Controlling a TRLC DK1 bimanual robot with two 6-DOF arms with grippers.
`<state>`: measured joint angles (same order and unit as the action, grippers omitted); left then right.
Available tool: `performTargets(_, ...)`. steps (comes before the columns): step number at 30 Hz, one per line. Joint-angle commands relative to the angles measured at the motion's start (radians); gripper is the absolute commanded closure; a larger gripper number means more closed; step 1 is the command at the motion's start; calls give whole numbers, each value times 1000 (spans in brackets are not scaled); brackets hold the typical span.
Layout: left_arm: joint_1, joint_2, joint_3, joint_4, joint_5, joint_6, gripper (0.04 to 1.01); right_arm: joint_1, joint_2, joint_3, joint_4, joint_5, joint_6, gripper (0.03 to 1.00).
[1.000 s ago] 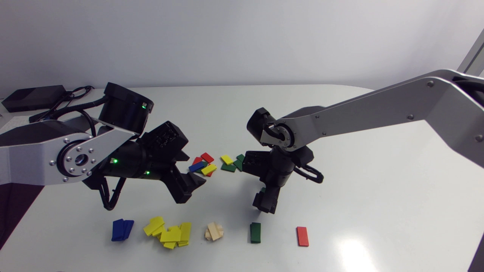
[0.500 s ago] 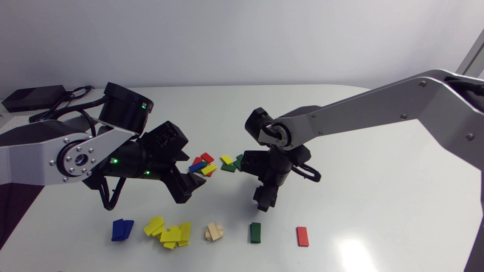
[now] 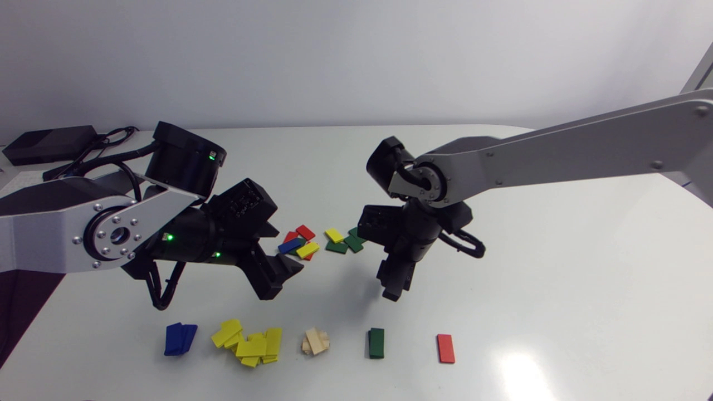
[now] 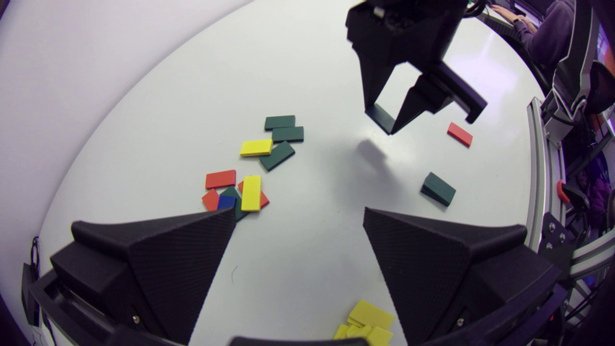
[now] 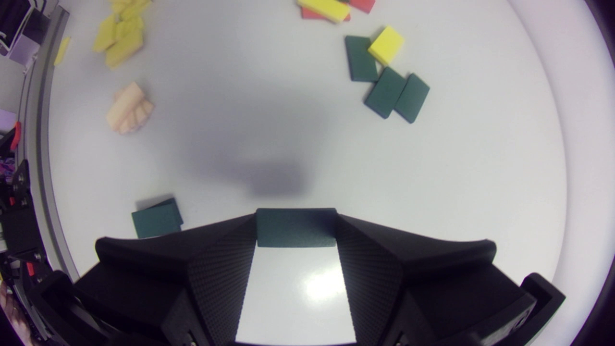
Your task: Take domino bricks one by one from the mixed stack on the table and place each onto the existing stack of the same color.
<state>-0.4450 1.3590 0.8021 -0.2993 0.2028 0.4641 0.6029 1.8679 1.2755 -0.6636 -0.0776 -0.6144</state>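
Dark green flat rectangular domino brick (image 5: 295,227) is held across the very tips of the matte black right gripper (image 3: 393,291), whose fingers are drawn in narrow and pressed on it from two opposite sides, so that it bridges the gap between them. In the head view this gripper hangs at the lower middle of the frame, lifted clear of the white table (image 3: 557,250). The short stack of dark green bricks (image 3: 376,342) lies below it and slightly to the left in the frame, well apart from the held brick. In the right wrist view that stack is seen beside the gripper's finger, not under the brick. The step in hand is judged to be the carry to the matching colour. The next move calls for the brick to be brought directly over the green stack, turned to the stack's long axis, lowered until it rests there, and only then released. The loose mixed pile of red, blue, yellow and green bricks (image 3: 298,243) remains at the frame's centre to be sorted. The matte black left gripper (image 3: 278,275) is held left of centre above the table, its fingers spread wide with nothing between them.
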Motion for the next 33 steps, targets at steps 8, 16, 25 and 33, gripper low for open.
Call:
performTargets(8,-8,-11,-24,-1,6,13,97,156,-151,-185,-8,1,30,711)
performTargets(16,-23,-14,-32,-1,6,4,97,190,-147,-237,22,-5,18,710)
performTargets(25,-26,-26,-32,-8,6,-1,97,239,-98,-219,33,-8,25,710)
performTargets(33,-32,-26,-18,-14,6,-2,97,238,-92,-214,32,-8,18,710)
